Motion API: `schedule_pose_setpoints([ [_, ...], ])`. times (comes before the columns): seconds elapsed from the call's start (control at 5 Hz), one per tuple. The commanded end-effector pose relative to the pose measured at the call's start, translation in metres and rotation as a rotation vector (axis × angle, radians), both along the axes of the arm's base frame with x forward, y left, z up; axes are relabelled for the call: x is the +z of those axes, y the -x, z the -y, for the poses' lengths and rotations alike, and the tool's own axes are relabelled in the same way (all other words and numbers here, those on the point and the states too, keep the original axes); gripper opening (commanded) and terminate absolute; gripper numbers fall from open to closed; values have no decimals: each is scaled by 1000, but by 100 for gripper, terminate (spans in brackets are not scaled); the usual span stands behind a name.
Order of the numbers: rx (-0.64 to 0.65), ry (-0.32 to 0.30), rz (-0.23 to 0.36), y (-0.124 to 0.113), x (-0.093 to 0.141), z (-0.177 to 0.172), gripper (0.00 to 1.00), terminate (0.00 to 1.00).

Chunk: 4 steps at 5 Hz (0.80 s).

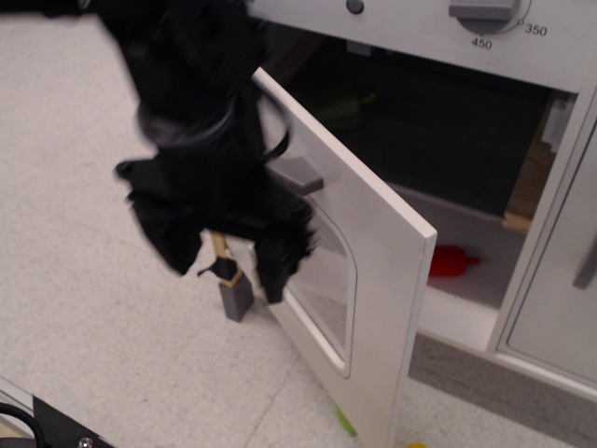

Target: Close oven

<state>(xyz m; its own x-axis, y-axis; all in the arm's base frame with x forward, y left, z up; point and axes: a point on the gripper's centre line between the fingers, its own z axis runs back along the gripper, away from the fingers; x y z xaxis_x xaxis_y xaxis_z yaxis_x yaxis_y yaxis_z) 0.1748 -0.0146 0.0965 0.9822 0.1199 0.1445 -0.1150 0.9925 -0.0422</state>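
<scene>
The oven (448, 131) is white with a dark cavity, and a numbered dial (485, 11) sits above it. Its door (382, 252) is hinged on the left and stands partly open, swung out toward me. The rounded window (328, 280) and one end of the grey bar handle (297, 174) show. My black gripper (224, 266) is motion-blurred, in front of the door's outer face on its left side, and hides most of the handle. Its fingers (275, 275) are spread apart and hold nothing.
A red bottle (452, 261) lies on the white shelf below the cavity. A narrow plain white cabinet door (560, 308) is at the right. A grey leg (235, 297) stands at the oven's left corner. A small green item (345, 420) lies on the floor by the door's lower edge.
</scene>
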Motion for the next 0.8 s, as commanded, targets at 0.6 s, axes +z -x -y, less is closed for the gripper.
schedule_pose_setpoints([
  [0.6,-87,30,77,-94,-55,54,100,0],
])
